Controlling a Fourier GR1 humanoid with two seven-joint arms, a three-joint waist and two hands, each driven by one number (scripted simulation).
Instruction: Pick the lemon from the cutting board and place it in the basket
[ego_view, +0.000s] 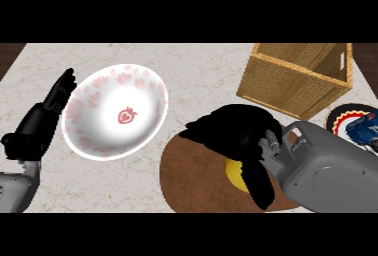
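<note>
While poised over the yellow lemon (235, 172) on the round brown wooden cutting board (196, 175) at lower centre, black right hand (236, 132) hides most of it, still open, reaching down. Woven wicker basket (295, 75) waiting upper right. Left hand (46, 112) resting open at left edge beside white strawberry-print bowl (114, 112). No readable writing.

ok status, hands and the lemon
Right hand open over yellow lemon on round brown cutting board. Left hand open, resting. Woven basket path unobstructed.
</note>
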